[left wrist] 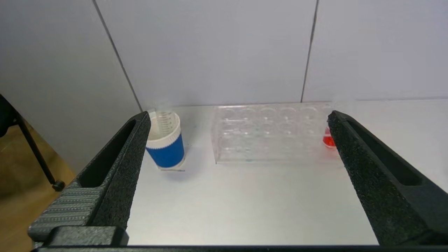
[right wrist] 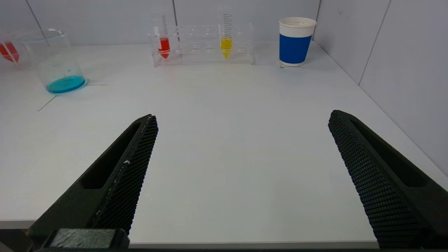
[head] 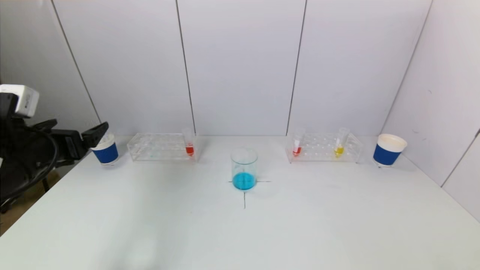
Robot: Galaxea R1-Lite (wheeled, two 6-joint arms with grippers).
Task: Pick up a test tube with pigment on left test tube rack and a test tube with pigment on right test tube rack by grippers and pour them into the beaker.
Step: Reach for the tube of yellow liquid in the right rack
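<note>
1. Table: a white surface bounded by white panelled walls, with a thin black cross marked near its centre.
2. Beaker: a clear glass vessel standing upright on the cross, holding a shallow layer of blue liquid.
3. Left test tube rack: a clear plastic rack at the back of the table, on the robot's left of the beaker. One red test tube stands in the end of the rack nearest the beaker.
4. Right test tube rack: a matching clear rack on the robot's right of the beaker. A second red tube stands at its beaker end; a yellow test tube stands farther along, toward the wall.
5. Left blue cup: stands just outside the left rack; it appears to hold a clear graduated tube, though this is hard to confirm.
6. Right blue cup: stands just outside the right rack, near the side wall.
7. Left gripper: raised at the table's left edge, aimed at the left cup and rack; jaws spread wide, holding nothing.
8. Right gripper: not seen from the head; its wrist view shows it over the near table edge, well apart from the right rack, jaws spread wide and empty.
</note>
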